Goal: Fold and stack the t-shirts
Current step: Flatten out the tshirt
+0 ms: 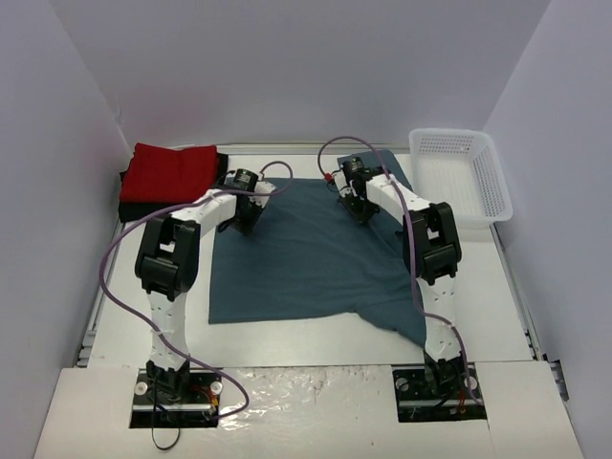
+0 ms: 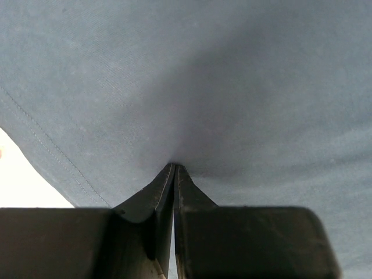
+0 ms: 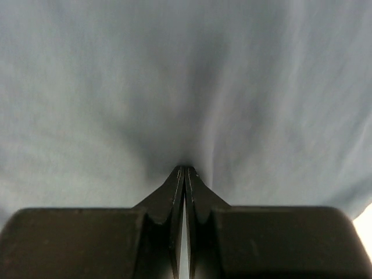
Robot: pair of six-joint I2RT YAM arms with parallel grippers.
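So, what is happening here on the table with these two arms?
Both arms are working on the slate-blue t-shirt, which lies spread on the table. The left end effector and the right end effector are each shut on a pinch of its cloth near the far edge. A folded red t-shirt lies on a black t-shirt at the far left. A white basket stands at the far right.
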